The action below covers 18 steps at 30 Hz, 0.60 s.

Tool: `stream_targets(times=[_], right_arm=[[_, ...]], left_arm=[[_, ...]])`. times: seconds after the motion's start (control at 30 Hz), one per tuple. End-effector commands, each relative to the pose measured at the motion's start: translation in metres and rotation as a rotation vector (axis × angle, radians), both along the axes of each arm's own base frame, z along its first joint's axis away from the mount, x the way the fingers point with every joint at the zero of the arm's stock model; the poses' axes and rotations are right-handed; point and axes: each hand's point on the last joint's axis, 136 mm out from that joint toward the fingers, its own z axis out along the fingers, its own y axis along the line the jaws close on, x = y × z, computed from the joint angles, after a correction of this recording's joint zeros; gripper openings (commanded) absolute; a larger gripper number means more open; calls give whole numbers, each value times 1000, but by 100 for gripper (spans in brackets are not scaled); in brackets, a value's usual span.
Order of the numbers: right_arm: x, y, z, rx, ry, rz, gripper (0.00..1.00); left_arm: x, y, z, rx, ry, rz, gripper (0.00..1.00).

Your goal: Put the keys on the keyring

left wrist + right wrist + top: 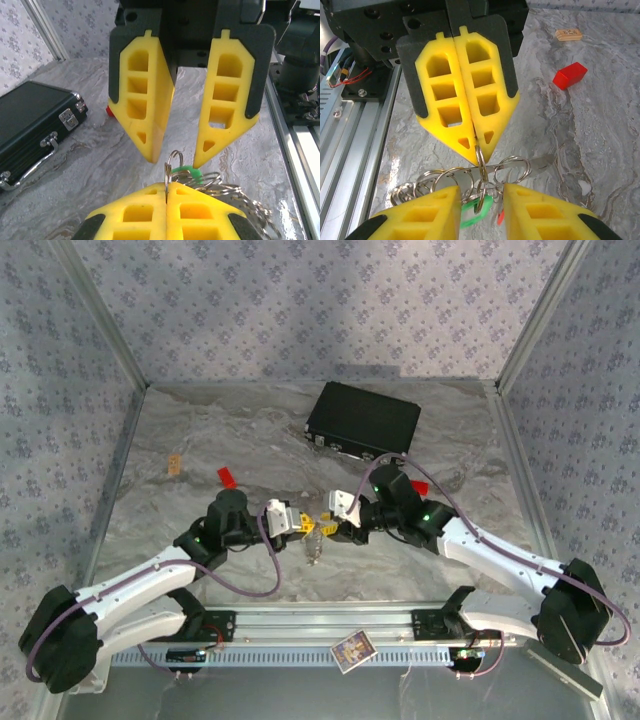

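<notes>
Fingers, left gripper (477, 150): yellow pads pressed flat together, pinching a small silver split ring (480, 159) edge-on at their tips.
Fingers, right gripper (481, 194): spread, standing to either side of the bunch, gripping nothing.

Keys: green key head (477, 207) and red key head (500, 218), low centre of the right wrist view, between the spread fingers and just under the pinched ring.
Keyring (445, 180): silvery loops hanging in mid-air from the pinched ring, lower left of that view, touching the keys.

Other items:
- Black case (362, 420), metal latches, lying flat at upper centre of the top view, well apart from the bunch.
- Red tab (227, 477), left of centre, just behind the left arm.
- Second red piece (418, 485), beside the right wrist, partly covered by it.
- Small tan tag (175, 462), far left of the table.
- Patterned card (352, 650), on the aluminium rail (300, 625) at bottom centre.

In the way: the two grippers meet tip to tip over the bunch — from above they cover only its top.

Surface and room: grey marbled table (200, 430); walls (300, 300) in a pale floral print; bare metal corner posts.

Hard to make out: the red head is mostly hidden by a right finger. Whether either key is threaded onto the chain cannot be told. In the top view the bunch is a small blur at centre — the keys cannot be told apart there.
</notes>
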Motion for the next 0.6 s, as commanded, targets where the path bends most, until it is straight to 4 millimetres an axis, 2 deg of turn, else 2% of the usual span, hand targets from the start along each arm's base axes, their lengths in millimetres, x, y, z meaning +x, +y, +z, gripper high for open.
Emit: stream_targets(times=[0.0,0.13,0.37,0.43,0.53,0.57], right_arm=[[-2,5,11,57,4,24,27],[-2,7,11,64,14,31,21],[-3,7,12,65,15,34,2],[-3,8,14,66,15,38,0],[-5,8,15,46,7,45,0],[-5,8,15,33,-4,46,0]], left_arm=[[-7,-4,23,-83,-42,-46,0],[-8,-6,24,-94,-39,-55,0],[-7,-5,24,-91,-43,-46,0],[-4,-4,23,-82,-45,-29,0],[2,-1,20,-47,-43,12,19],[4,0,19,-30,-44,22,21]])
